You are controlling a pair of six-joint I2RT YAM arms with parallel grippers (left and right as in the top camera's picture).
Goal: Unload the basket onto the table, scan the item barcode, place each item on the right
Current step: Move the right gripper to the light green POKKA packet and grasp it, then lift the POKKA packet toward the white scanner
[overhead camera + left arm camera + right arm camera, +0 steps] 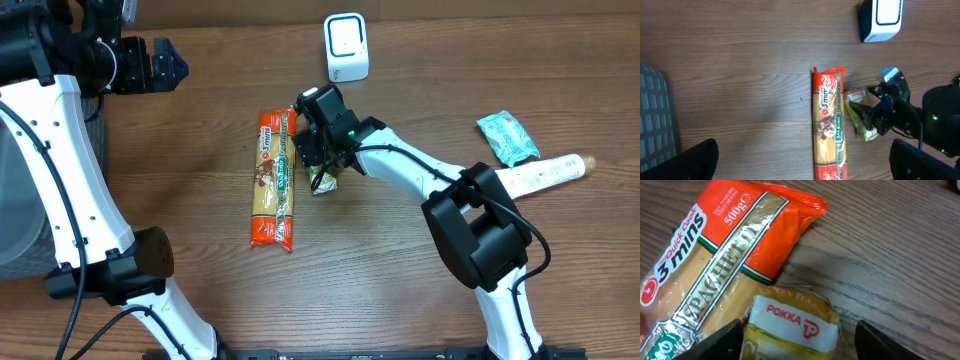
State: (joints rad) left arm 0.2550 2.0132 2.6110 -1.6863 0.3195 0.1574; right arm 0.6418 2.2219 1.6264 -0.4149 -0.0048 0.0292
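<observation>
The item, a small yellow Pokka packet, lies on the wooden table beside a long orange spaghetti pack (274, 180) (829, 130) (715, 255). My right gripper (318, 163) (875, 117) (799, 325) is down over the packet with a finger on each side. Its left finger touches the packet and a gap shows at the right finger, so it is open. The white scanner (346, 47) (881, 17) stands at the back. My left gripper (165, 65) (804, 145) hangs wide open high over the table's left side, holding nothing.
A green packet (508, 137) and a white tube (540, 175) lie at the right. A grey basket (20, 200) (655, 120) sits at the left edge. The spaghetti pack lies right against the Pokka packet.
</observation>
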